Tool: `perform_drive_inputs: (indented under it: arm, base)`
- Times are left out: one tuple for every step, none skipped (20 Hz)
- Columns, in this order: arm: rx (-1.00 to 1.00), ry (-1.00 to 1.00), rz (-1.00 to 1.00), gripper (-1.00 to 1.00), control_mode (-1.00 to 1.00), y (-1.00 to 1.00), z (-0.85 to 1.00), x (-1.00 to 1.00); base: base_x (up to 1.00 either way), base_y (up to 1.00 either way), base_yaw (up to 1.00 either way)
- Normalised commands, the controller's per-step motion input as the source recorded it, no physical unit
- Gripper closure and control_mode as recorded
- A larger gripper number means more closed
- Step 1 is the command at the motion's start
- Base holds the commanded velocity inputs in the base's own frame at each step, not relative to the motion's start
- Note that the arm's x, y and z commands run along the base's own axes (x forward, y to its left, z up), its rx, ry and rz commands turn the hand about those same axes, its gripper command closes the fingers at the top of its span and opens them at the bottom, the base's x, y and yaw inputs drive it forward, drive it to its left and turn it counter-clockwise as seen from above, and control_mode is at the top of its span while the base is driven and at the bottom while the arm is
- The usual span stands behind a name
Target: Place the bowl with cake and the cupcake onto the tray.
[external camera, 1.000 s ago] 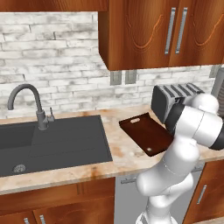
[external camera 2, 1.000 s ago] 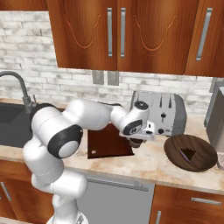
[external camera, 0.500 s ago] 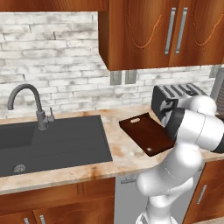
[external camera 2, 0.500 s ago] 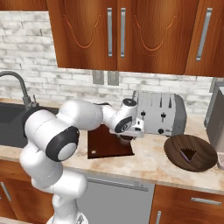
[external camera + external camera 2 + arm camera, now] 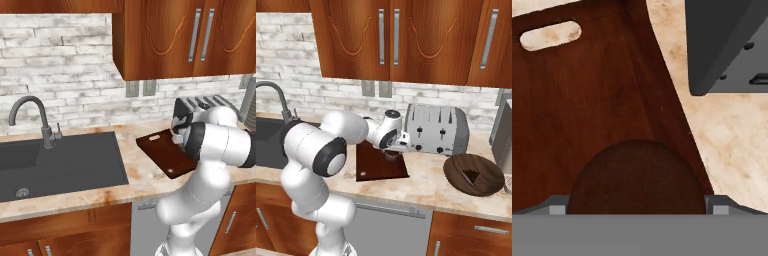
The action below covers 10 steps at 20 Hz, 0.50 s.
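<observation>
The cupcake (image 5: 637,176) is held over the tray (image 5: 587,100) between the fingers (image 5: 392,152), near the tray edge that faces the toaster (image 5: 436,129), so this looks like a carry still under way. The fingers, closed on the cupcake, should carry it on over the tray and set it down before opening. The bowl with cake (image 5: 473,174) waits on the bench (image 5: 426,182), well apart beyond the toaster, and needs a grip on its rim.
</observation>
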Motion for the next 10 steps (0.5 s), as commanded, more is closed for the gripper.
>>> perform_drive_inputs:
  arm:
    - [0.00,0.00,0.00,1.00,-1.00,0.25,0.00,0.47]
    - [0.00,0.00,0.00,1.00,-1.00,0.24,0.00,0.48]
    - [0.00,0.00,0.00,1.00,-1.00,0.25,0.00,0.49]
    - [0.00,0.00,0.00,1.00,-1.00,0.25,0.00,0.46]
    - [0.00,0.00,0.00,1.00,-1.00,0.25,0.00,0.44]
    - [0.00,0.00,0.00,1.00,-1.00,0.25,0.00,0.37]
    - [0.00,0.00,0.00,1.00,-1.00,0.24,-0.01,0.34]
    - [0.00,0.00,0.00,1.00,-1.00,0.23,-0.01,0.33]
    - [0.00,0.00,0.00,1.00,-1.00,0.23,-0.03,0.32]
    - [0.00,0.00,0.00,1.00,-1.00,0.22,-0.02,0.31]
  base:
    - [0.00,0.00,0.00]
    - [0.00,0.00,0.00]
    - [0.00,0.00,0.00]
    - [0.00,0.00,0.00]
    - [0.00,0.00,0.00]
    - [0.00,0.00,0.00]
    - [0.00,0.00,0.00]
    - [0.00,0.00,0.00]
    - [0.00,0.00,0.00]
    - [0.00,0.00,0.00]
